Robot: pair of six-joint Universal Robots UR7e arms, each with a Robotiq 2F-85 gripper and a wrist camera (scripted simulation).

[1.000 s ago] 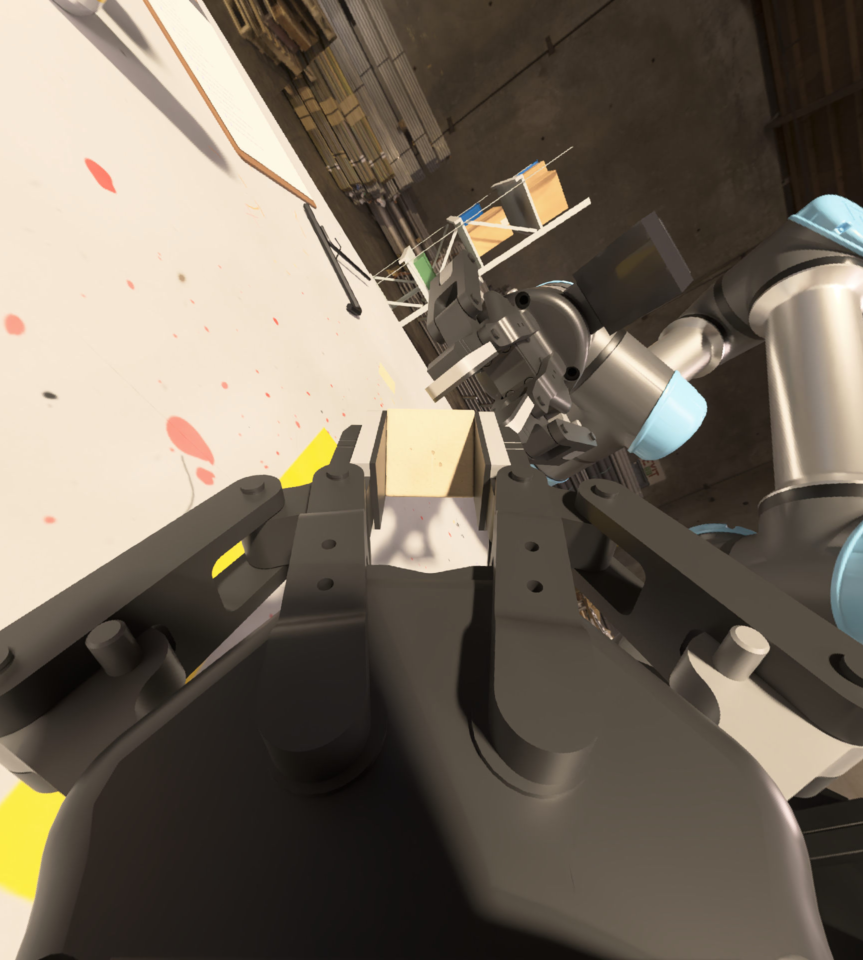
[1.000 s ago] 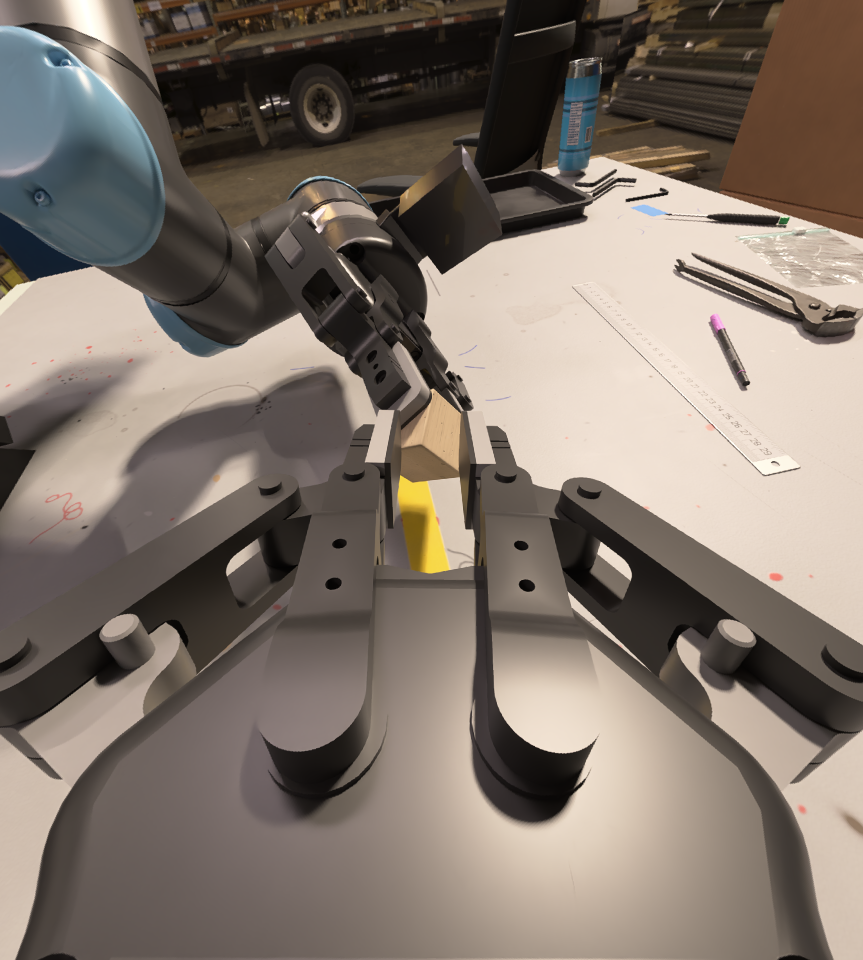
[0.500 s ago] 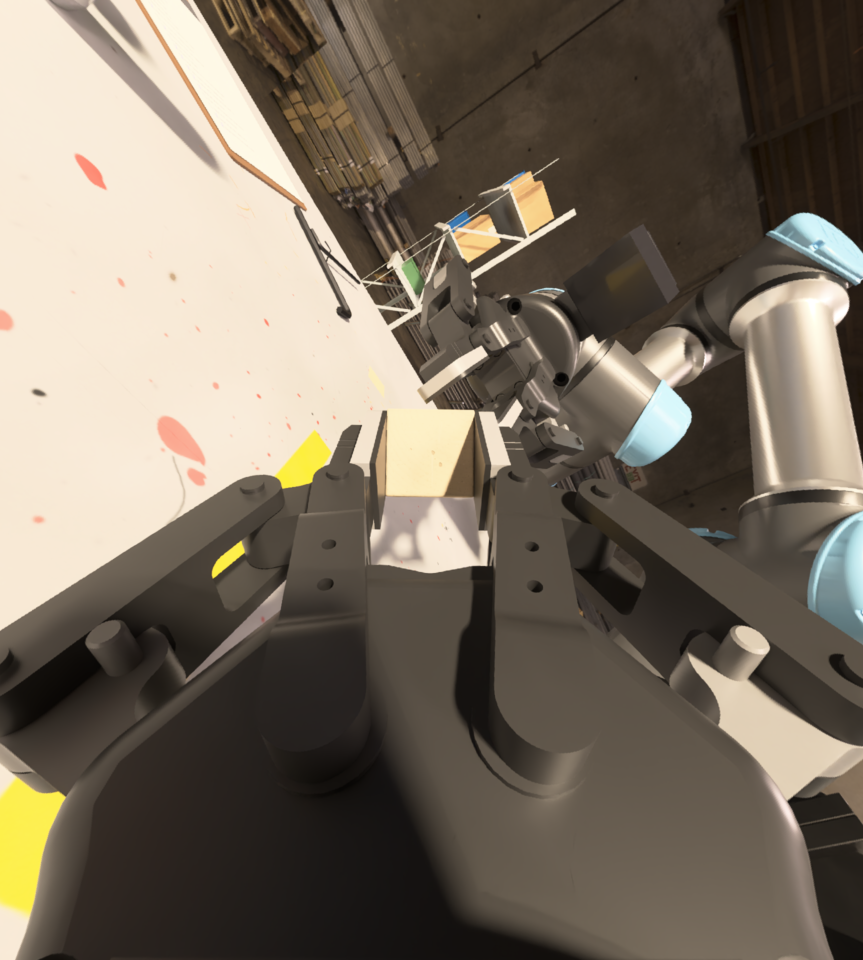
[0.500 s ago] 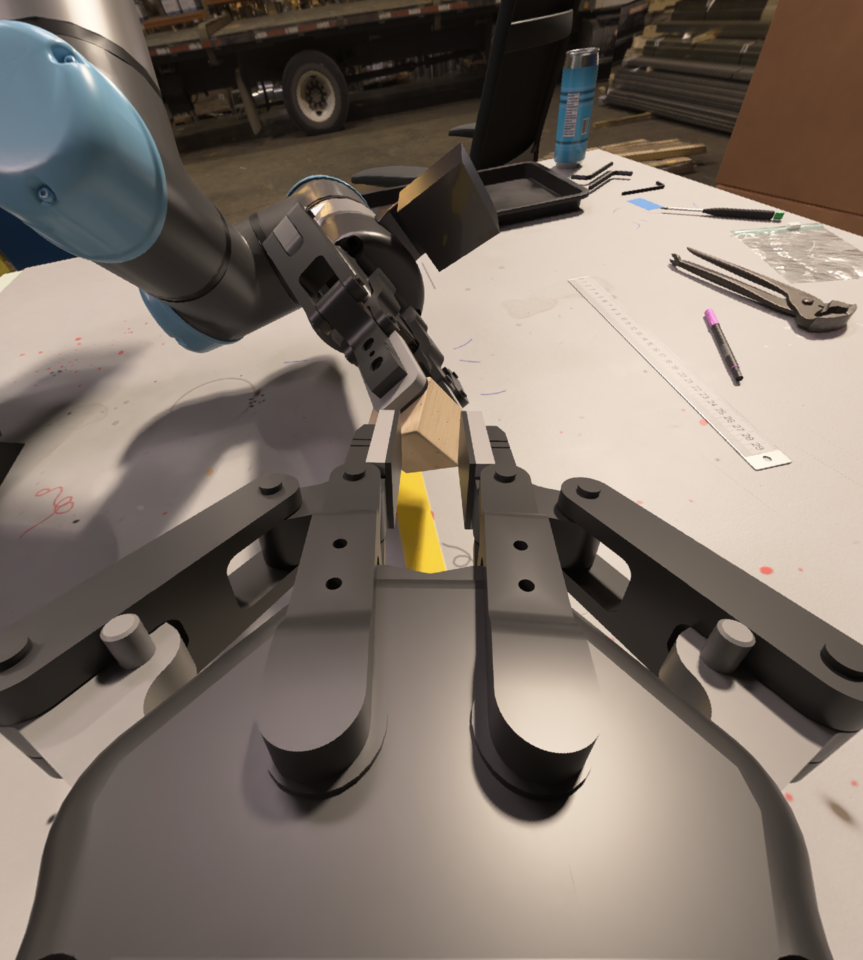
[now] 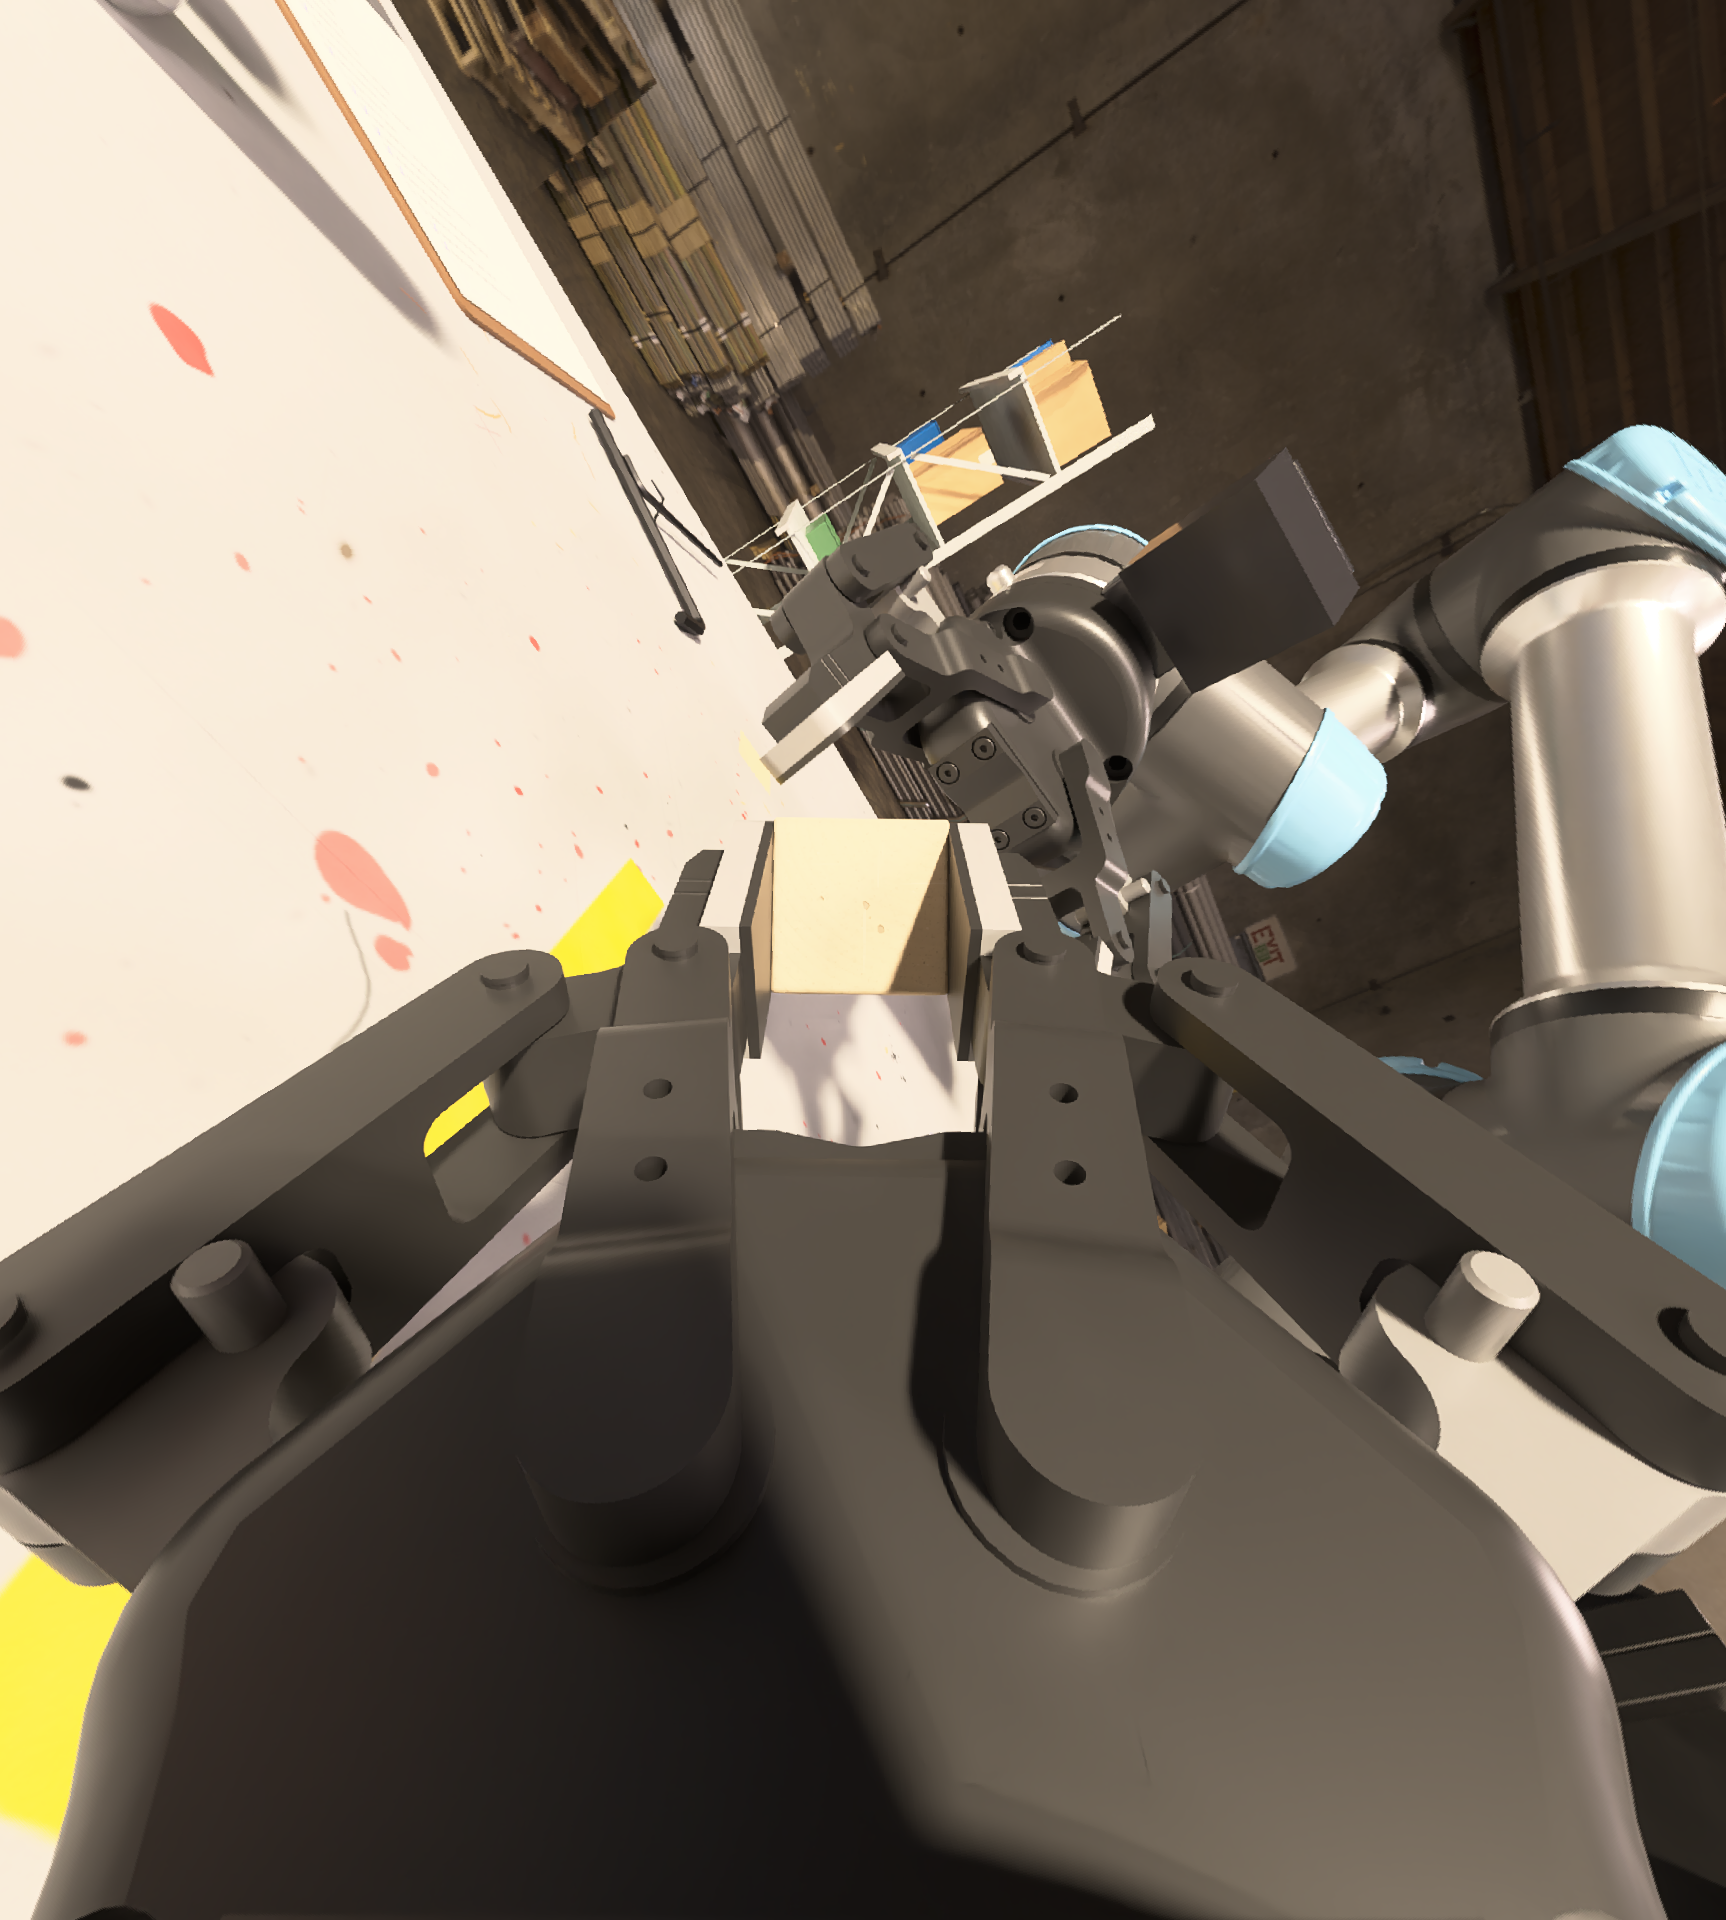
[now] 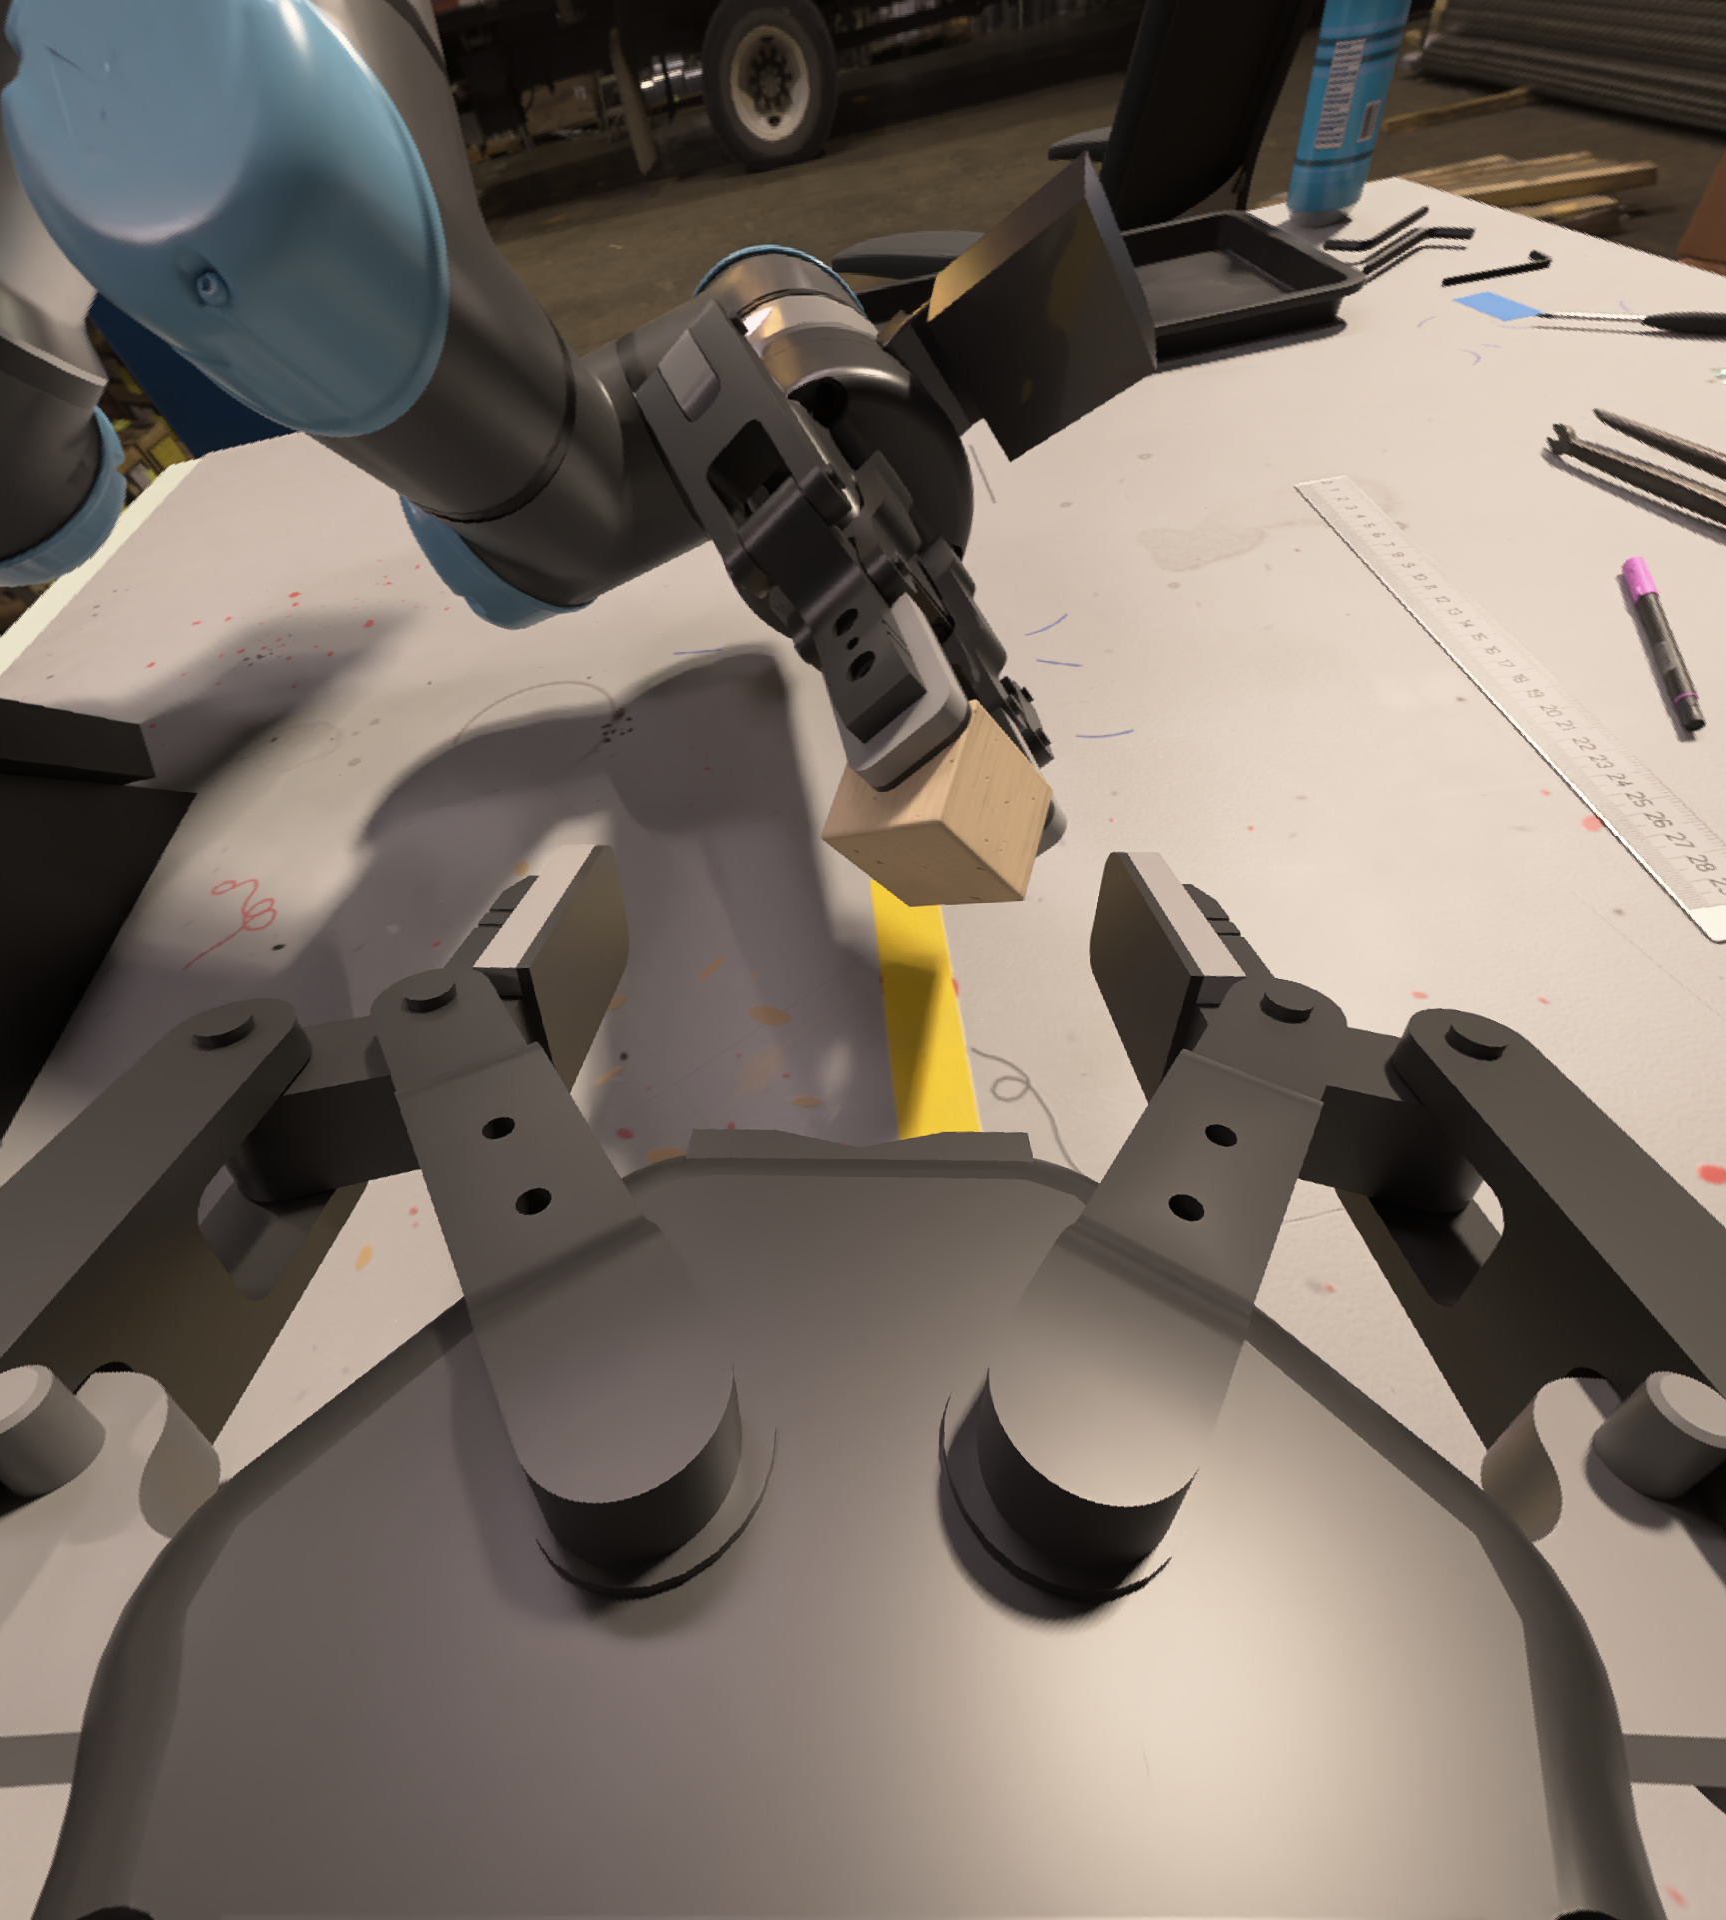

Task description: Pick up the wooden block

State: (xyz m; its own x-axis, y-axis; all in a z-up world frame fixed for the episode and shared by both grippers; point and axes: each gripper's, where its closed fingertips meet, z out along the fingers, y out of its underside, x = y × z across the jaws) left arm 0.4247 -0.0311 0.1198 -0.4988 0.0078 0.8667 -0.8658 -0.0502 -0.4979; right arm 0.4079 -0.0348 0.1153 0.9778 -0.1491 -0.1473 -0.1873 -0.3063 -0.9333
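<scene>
The wooden block (image 5: 859, 906) is a pale cube held between the pads of my left gripper (image 5: 861, 894), which is shut on it above the table. In the right wrist view the same block (image 6: 942, 826) hangs tilted in the left gripper's fingers (image 6: 890, 691), clear of the table. My right gripper (image 6: 859, 914) is open and empty, its pads spread wide just in front of and below the block, not touching it. The right gripper also shows in the left wrist view (image 5: 952, 727), just beyond the block.
A strip of yellow tape (image 6: 926, 1029) lies on the white table (image 6: 1306, 831) under the block. A steel ruler (image 6: 1545, 707), a purple-capped marker (image 6: 1661, 657), pliers (image 6: 1711, 473), a black tray (image 6: 1233, 275) and a blue can (image 6: 1342, 99) lie to the right and back.
My right gripper was shut on the block together with the left; it has opened wide and drawn back. The left gripper still holds the block.
</scene>
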